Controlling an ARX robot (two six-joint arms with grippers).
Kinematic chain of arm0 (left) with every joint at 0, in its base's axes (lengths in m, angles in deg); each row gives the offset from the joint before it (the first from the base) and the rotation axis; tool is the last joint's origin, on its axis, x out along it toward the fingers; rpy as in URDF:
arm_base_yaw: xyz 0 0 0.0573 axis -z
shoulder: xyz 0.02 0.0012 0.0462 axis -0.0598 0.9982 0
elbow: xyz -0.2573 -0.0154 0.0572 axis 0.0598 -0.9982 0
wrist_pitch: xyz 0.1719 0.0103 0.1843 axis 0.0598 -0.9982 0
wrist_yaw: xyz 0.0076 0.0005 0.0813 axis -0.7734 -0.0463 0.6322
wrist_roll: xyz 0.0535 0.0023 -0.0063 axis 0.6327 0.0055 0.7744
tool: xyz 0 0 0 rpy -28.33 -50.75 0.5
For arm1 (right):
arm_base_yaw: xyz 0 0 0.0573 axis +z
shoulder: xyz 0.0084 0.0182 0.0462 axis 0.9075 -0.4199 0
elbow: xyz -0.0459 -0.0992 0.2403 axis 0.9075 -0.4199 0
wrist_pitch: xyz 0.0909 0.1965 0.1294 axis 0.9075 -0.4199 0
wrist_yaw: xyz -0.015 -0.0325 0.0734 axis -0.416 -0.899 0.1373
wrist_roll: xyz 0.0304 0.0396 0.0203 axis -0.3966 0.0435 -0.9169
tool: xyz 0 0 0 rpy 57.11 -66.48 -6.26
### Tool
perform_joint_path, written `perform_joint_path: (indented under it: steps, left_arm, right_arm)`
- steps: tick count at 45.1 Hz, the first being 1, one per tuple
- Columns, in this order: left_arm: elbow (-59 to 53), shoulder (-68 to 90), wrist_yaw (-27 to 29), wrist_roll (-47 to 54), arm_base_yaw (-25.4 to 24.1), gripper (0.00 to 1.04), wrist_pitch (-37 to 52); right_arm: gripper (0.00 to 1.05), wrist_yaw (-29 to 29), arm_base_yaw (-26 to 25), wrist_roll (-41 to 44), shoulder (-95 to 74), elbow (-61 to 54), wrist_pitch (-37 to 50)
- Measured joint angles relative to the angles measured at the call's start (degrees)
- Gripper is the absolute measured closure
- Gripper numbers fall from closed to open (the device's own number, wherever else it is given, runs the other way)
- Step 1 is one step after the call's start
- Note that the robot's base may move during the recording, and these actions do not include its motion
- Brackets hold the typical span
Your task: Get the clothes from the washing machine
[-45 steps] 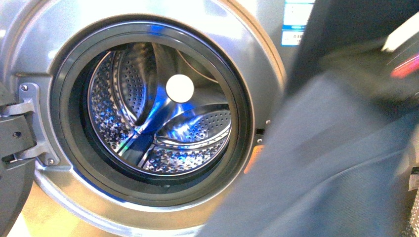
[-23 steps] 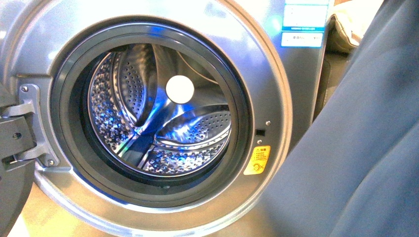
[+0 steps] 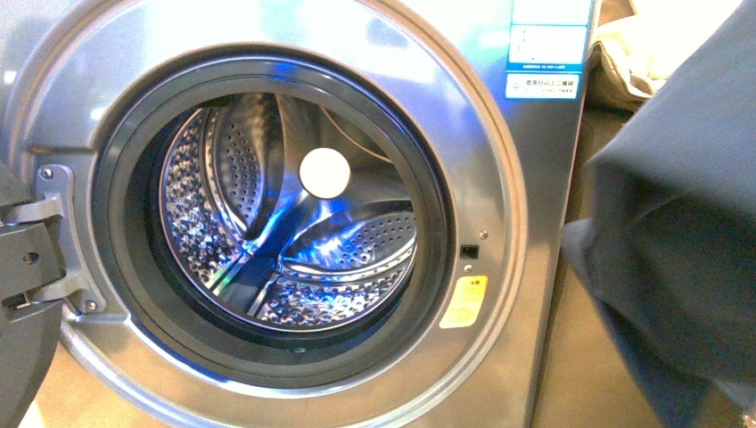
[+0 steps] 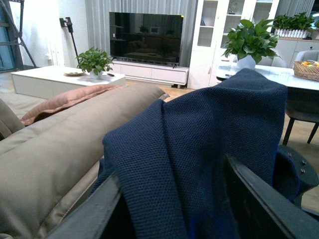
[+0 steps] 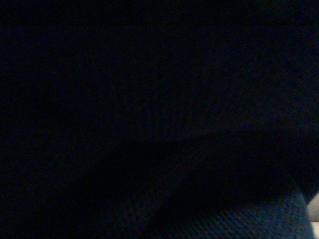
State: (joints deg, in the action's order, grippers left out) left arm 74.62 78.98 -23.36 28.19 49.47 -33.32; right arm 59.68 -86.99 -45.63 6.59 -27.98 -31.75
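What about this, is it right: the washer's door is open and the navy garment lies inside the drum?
No. The door is open, but the navy garment hangs outside the washing machine; the front view shows the drum empty.

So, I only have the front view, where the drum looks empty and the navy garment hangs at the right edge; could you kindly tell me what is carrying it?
Observer: In the left wrist view the clothes lie draped across the left gripper, between its two dark fingers; whether they pinch it I cannot tell.
Operator: Thank you. What is beside it there?
Observer: A beige sofa right beside the fabric, with a pinkish cushion on it.
Operator: And the right wrist view?
Observer: It is dark, so it tells nothing.
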Motion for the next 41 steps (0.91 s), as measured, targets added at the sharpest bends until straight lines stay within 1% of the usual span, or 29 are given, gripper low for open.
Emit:
perform_joint_path:
  steps: [7,13,15,17,20,25,27,29,33,36,41]
  left_arm:
    - [0.0,0.0,0.0,0.0,0.0,0.29,0.0]
    - [0.0,0.0,0.0,0.0,0.0,0.09,0.0]
    - [0.0,0.0,0.0,0.0,0.0,0.05,0.0]
    - [0.0,0.0,0.0,0.0,0.0,0.07,0.0]
    - [0.0,0.0,0.0,0.0,0.0,0.06,0.0]
    - [0.0,0.0,0.0,0.0,0.0,0.07,0.0]
    - [0.0,0.0,0.0,0.0,0.0,0.07,0.0]
    - [0.0,0.0,0.0,0.0,0.0,0.07,0.0]
    - [0.0,0.0,0.0,0.0,0.0,0.07,0.0]
    - [0.0,0.0,0.0,0.0,0.0,0.07,0.0]
    - [0.0,0.0,0.0,0.0,0.0,0.07,0.0]
  right_arm:
    - [0.98,2.5,-7.1,-2.4,-2.1,3.9,0.8]
    - [0.98,4.6,-13.6,-5.5,-4.2,7.4,2.1]
    - [0.98,6.0,-16.2,-6.8,-5.0,8.8,2.2]
    - [0.98,7.9,-19.1,-8.4,-6.0,10.5,2.2]
    - [0.98,11.3,-23.8,-10.2,-7.5,12.6,2.1]
    - [0.98,14.5,-28.1,-11.0,-8.8,13.3,1.2]
    - [0.98,15.8,-30.4,-10.5,-9.7,13.3,-0.7]
    - [0.98,16.4,-31.5,-9.8,-10.2,13.3,-1.9]
    - [0.98,17.0,-33.4,-4.4,-10.8,12.6,-10.1]
    - [0.98,16.8,-33.9,0.3,-11.2,11.6,-16.2]
    - [0.98,14.9,-34.0,9.7,-13.3,9.4,-24.1]
